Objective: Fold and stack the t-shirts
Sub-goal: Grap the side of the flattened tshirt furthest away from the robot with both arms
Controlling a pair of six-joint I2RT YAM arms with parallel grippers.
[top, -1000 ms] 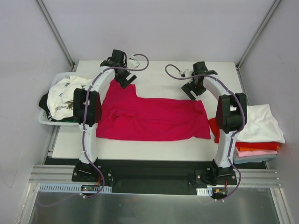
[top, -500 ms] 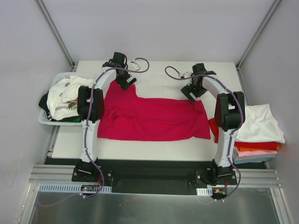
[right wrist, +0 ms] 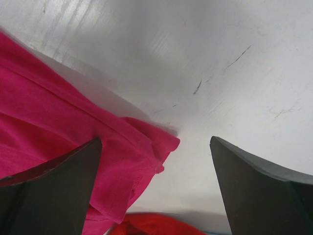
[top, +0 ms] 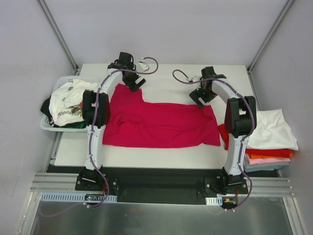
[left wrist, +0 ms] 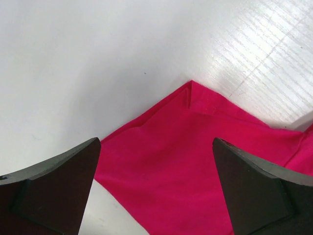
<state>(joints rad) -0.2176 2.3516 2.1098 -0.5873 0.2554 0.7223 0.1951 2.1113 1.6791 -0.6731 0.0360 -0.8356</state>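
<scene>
A crimson-magenta t-shirt (top: pixel 161 125) lies spread flat across the white table (top: pixel 161 156). My left gripper (top: pixel 132 83) hovers open over its far left corner (left wrist: pixel 195 93), nothing between the fingers (left wrist: pixel 54 186). My right gripper (top: pixel 201 95) hangs open above the shirt's far right corner (right wrist: pixel 161 142), its fingers (right wrist: pixel 254 191) apart from the cloth. Folded t-shirts (top: pixel 271 134), white on top of red, orange and pink ones, are stacked at the table's right edge. More t-shirts (top: pixel 68 100), white with prints over a dark one, fill the basket on the left.
A white plastic basket (top: pixel 49 125) sits off the table's left edge. Grey walls and metal frame posts (top: pixel 58 34) enclose the table. A red cloth edge (right wrist: pixel 146 227) shows at the bottom of the right wrist view.
The left gripper has shifted slightly further back and right over the shirt's far left corner. The right gripper has barely moved. The shirt lies as before.
</scene>
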